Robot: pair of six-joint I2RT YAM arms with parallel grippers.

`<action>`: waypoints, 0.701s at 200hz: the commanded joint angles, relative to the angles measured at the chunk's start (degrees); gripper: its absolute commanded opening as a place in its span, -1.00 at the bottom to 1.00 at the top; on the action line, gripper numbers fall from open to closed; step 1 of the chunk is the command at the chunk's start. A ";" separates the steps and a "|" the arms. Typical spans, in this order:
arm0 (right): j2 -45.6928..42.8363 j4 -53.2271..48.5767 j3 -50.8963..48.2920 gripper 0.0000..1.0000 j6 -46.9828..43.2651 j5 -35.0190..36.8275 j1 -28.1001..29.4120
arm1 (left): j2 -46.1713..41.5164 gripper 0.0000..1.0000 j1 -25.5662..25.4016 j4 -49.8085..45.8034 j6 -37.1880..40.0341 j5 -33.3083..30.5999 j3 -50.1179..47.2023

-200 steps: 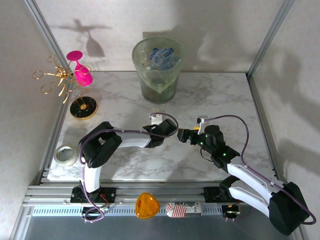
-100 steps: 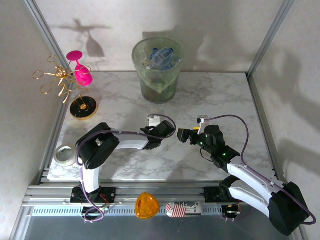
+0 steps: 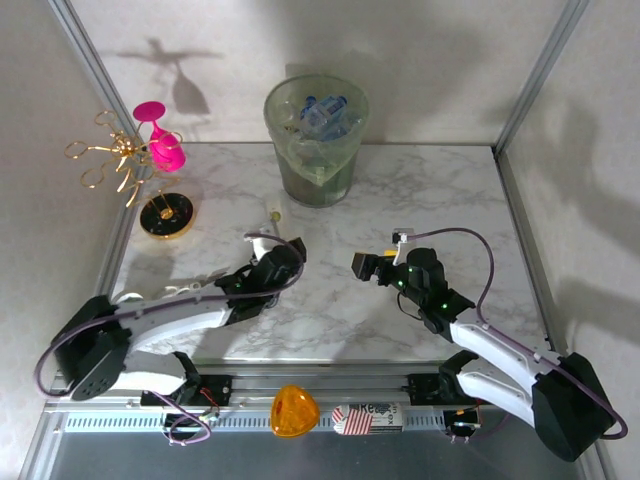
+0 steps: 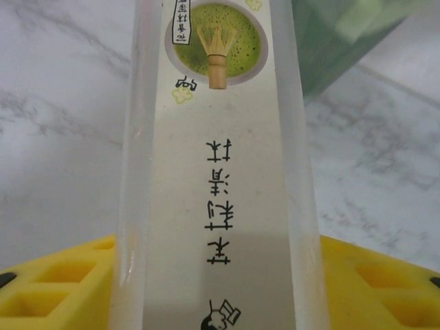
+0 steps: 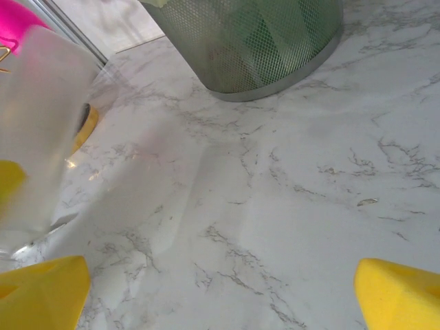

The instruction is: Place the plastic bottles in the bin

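1. Top view: the bin (image 3: 316,150) stands at the far middle of the table (image 3: 430,190), with blue-capped bottles (image 3: 322,108) inside. Near and left of it, the left fingers (image 3: 270,248) grip a pale bottle (image 3: 275,217). The right fingers (image 3: 362,266) are spread wide, holding nothing.
2. Left wrist: yellow fingers (image 4: 48,289) press both sides of the pale bottle, which has a green-tea label. The bin shows far right.
3. Right wrist: the open fingers (image 5: 399,292) hang over bare table, with the pale bottle on the left and the bin beyond.
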 commanded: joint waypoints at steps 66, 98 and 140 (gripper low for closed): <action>4.44 5.31 3.95 0.97 1.72 -3.37 0.46 | -15.54 0.00 12.37 2.95 15.32 8.25 6.31; 4.77 5.09 4.75 0.97 2.16 -3.88 0.46 | -8.96 -0.02 15.68 1.71 22.95 16.38 16.78; 2.52 4.25 4.09 0.98 3.20 -3.56 0.55 | 4.96 -0.02 18.71 -3.86 30.40 25.04 36.08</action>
